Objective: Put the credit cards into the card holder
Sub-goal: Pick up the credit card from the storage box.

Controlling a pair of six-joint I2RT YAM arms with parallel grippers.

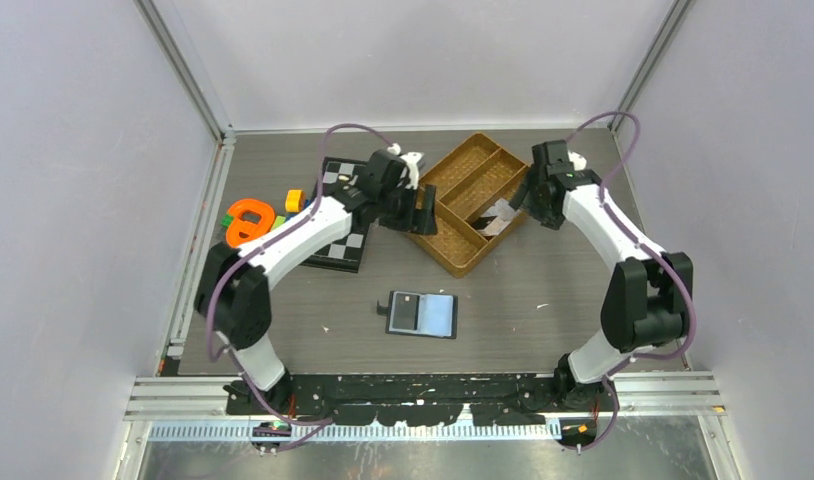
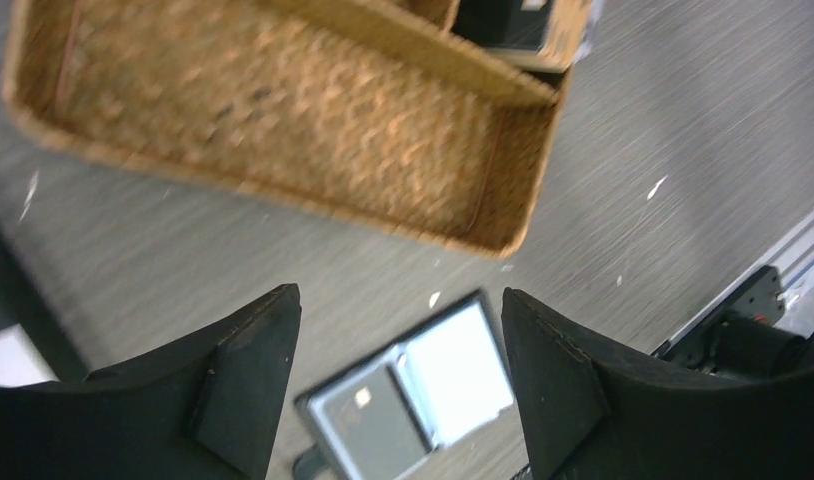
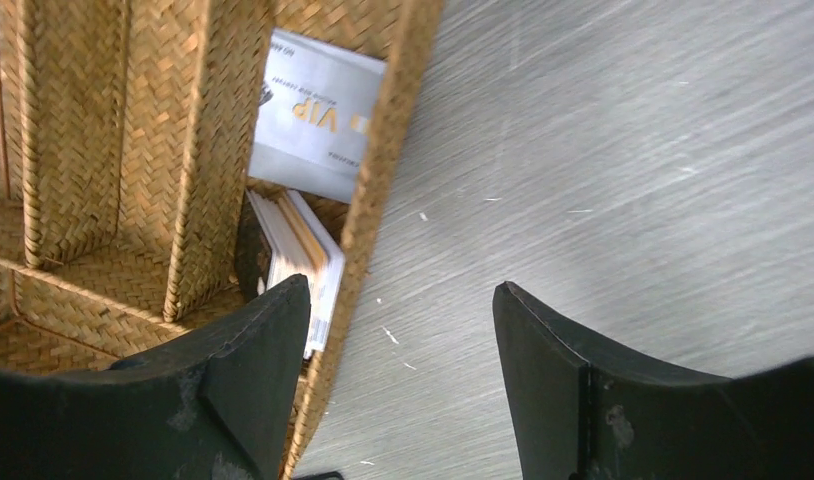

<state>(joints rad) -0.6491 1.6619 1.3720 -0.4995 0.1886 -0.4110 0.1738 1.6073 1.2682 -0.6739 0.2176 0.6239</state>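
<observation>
The black card holder (image 1: 421,314) lies open on the table, a dark card in its left pocket and a bluish-grey pocket on the right; it also shows in the left wrist view (image 2: 403,400). The credit cards (image 1: 498,215) lie in the right compartment of the brown woven tray (image 1: 453,255). The right wrist view shows a white VIP card (image 3: 318,115) and a leaning stack of cards (image 3: 298,255). My left gripper (image 1: 423,212) (image 2: 398,300) is open and empty, above the tray's near-left side. My right gripper (image 1: 515,203) (image 3: 401,290) is open and empty over the tray's right rim (image 3: 383,150).
A chessboard (image 1: 343,250) lies left of the tray under my left arm. An orange toy (image 1: 249,218) and a yellow block (image 1: 295,200) sit at far left. The tray's near compartment (image 2: 283,120) holds nothing. Grey walls enclose the table.
</observation>
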